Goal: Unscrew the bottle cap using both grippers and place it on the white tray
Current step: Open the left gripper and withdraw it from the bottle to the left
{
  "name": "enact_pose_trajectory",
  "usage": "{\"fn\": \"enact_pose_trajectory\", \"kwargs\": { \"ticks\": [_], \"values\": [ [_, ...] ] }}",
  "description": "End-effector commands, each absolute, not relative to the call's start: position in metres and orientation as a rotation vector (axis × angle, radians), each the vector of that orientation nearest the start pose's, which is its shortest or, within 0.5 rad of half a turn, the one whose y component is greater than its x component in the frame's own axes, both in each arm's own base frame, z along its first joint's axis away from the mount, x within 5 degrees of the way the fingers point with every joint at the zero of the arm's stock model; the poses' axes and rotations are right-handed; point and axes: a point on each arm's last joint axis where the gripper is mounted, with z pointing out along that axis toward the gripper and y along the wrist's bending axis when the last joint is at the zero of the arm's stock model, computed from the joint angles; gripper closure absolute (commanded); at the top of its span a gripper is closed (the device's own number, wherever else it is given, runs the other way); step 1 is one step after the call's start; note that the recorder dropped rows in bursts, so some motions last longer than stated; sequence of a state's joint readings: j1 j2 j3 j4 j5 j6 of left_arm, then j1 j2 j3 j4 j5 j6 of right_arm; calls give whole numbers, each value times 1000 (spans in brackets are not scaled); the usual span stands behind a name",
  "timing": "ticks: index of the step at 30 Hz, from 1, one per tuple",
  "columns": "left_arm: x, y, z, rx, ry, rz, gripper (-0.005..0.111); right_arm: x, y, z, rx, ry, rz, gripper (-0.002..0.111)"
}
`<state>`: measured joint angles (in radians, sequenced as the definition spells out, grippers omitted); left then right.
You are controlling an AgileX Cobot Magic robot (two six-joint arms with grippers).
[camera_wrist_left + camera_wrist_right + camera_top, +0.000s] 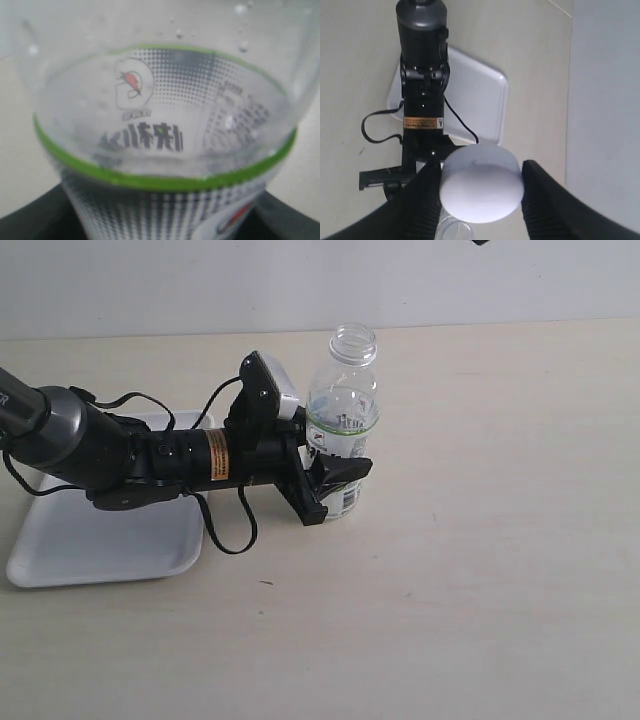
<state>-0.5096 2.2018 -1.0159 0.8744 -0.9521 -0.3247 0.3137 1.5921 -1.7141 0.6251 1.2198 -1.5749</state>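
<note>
**Cap held off the neck, bottle clamped upright**

**Exterior view.** The bottle (343, 405) stands upright on the tabletop (480, 570) with its threaded neck open. The left arm (90, 445) reaches in low from the left. The left end effector (338, 472) is clamped on the bottle's lower body, at the label (345, 502). The white tray (100, 540) lies flat beneath the arm, just beside the bottle and not touching it. A yellow-orange sticker (218, 455) rings the arm's wrist; its print is too small to read. Only a dark tip of the right end effector shows in this view, at the top edge.

**Left wrist view.** Only the bottle (160, 125) shows, very close and blurred. A green band (150, 180) edges the label. A round mark with a red stroke and dark characters are seen through the clear wall, reversed and not legible. Dark fingers (30, 217) sit at either side of the bottle's lower body.

**Right wrist view.** This view alone shows the bottle cap (481, 187). The right end effector (481, 196) grips it between two ribbed fingers (420, 200). The cap is higher than the bottle's open mouth (452, 230) and apart from it. The tray (480, 95) lies beyond, partly covered by the left arm (422, 75). The cap is well apart from the tray.
</note>
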Motion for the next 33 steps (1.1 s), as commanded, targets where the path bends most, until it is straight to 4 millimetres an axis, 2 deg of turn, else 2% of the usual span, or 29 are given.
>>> {"fn": "enact_pose_trajectory", "kwargs": {
  "ticks": [1, 7, 11, 17, 23, 29, 33],
  "values": [
    [319, -243, 90, 1146, 1559, -795, 73, 295, 152, 421, -1776, 1443, 317, 108],
    [319, -243, 90, 1147, 1561, -793, 57, 295, 152, 421, -1705, 1540, 369, 108],
    [319, -243, 89, 1148, 1563, -792, 43, 295, 152, 421, -1701, 1544, 372, 108],
    [319, -242, 88, 1158, 1574, -785, 29, 295, 152, 421, -1701, 1544, 372, 108],
    [321, -237, 92, 1152, 1594, -767, 25, 295, 152, 421, -1700, 1546, 373, 108],
    [320, -210, 104, 1156, 1605, -734, 25, 295, 152, 421, -1672, 1576, 396, 108],
    [316, -200, 105, 1206, 1600, -729, 25, 293, 155, 424, -1613, 1609, 465, 108]
  ]
}}
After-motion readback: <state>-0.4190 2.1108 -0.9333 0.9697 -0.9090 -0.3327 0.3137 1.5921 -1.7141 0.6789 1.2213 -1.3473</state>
